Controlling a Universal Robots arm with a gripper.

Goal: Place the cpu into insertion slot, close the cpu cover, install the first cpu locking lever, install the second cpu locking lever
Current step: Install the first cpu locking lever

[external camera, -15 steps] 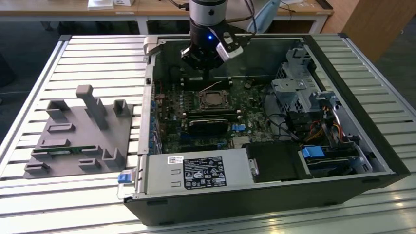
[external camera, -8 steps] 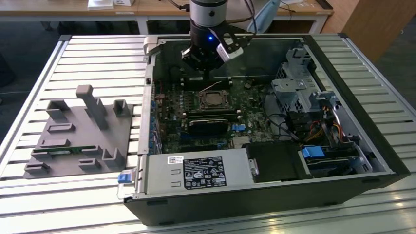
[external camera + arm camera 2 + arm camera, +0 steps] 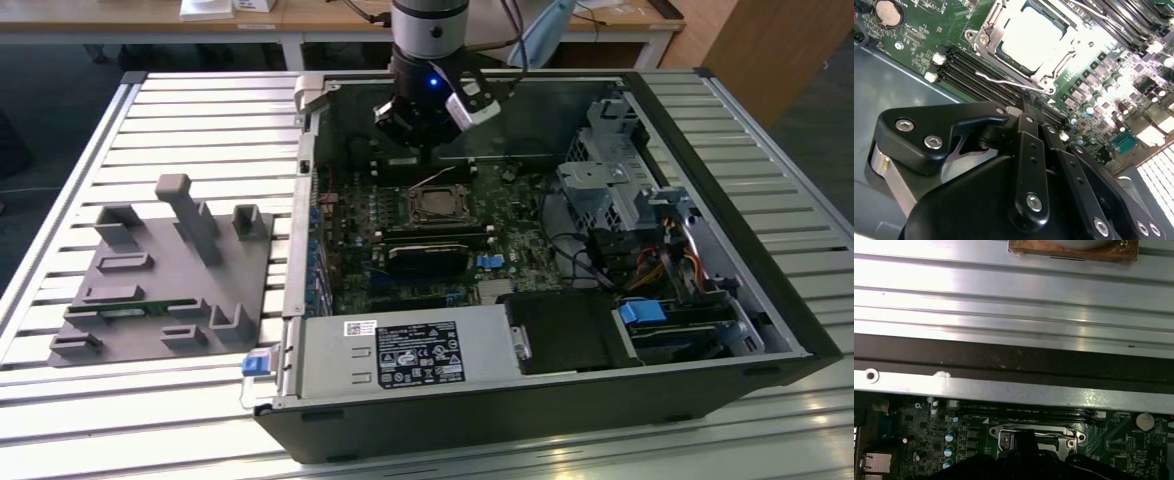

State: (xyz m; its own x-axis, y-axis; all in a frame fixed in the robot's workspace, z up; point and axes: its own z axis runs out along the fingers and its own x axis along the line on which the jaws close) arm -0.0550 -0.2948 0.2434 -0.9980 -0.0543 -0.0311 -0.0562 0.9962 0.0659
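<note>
- Nearest in the exterior view: open black metal computer case [image 3: 534,420] lying on its side on a slatted table. It holds a grey power supply box [image 3: 400,355] at the front, drive cages to the exterior view's right, and a green circuit board [image 3: 919,50] on the floor.
- Just beside the case, on the exterior view's left: grey moulded fixture tray [image 3: 160,270] with upright posts and recesses. A small green strip [image 3: 134,312] lies in one recess; I can't tell what it is.
- Mid-case: black rectangular heatsink-like block [image 3: 430,255], with the small square insertion slot [image 3: 416,205] just beyond it.
- The small flat square silvery cpu [image 3: 1031,37] sits inside the slot, so step one looks done.
- The thin silver metal cpu cover frame [image 3: 991,27] lies down around the chip, so step two looks done.
- A thin wire locking lever [image 3: 1004,81] stands raised at the slot's far edge. It is not latched, so the lever steps are not confirmed.
- The black two-finger gripper [image 3: 1026,102] hangs over the board just beside that lever's end, near the case's far wall. Its jaws are drawn together and nothing is seen between them.
</note>
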